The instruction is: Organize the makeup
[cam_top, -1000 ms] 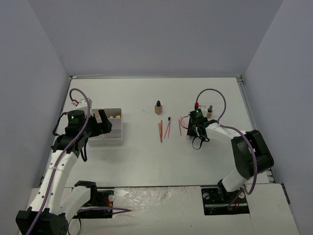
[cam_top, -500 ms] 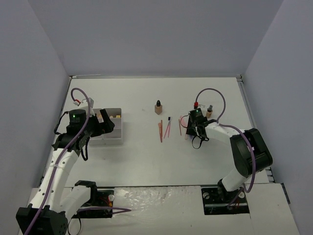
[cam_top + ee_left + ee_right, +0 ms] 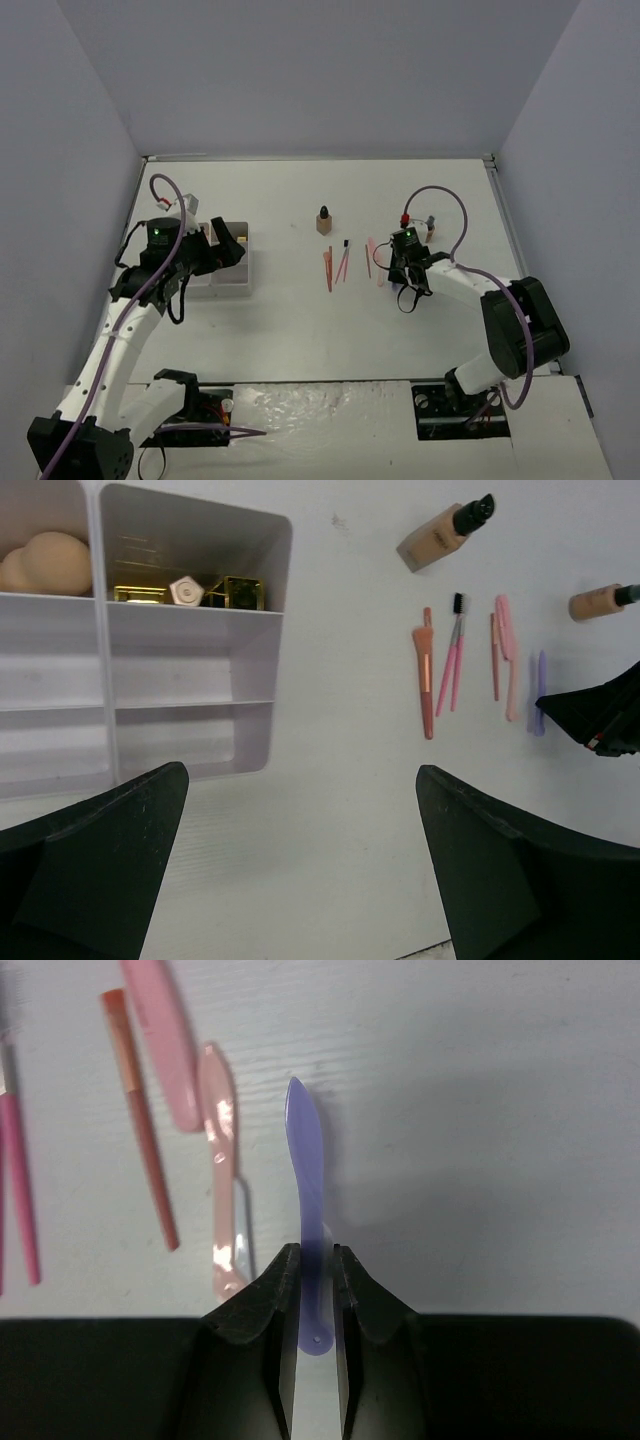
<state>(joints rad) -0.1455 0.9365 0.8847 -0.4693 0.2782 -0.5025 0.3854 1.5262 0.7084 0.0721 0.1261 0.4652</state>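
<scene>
- right gripper (image 3: 310, 1260) pinches the near end of the lilac stick (image 3: 305, 1160), jaws pressed onto it from both sides
- lilac stick points far, just right of a peach spatula (image 3: 222, 1180) and the pink sticks (image 3: 160, 1045) (lifted or on the table, cannot tell)
- left gripper (image 3: 300, 775) is spread wide, holds nothing, and hovers by the white organizer box (image 3: 190, 660) at left
- box holds peach sponges (image 3: 45, 562) in the far left compartment and gold lipstick tubes (image 3: 190, 590) beside them
- two tan bottles (image 3: 440, 538) lie on the table, far of the sticks
</scene>
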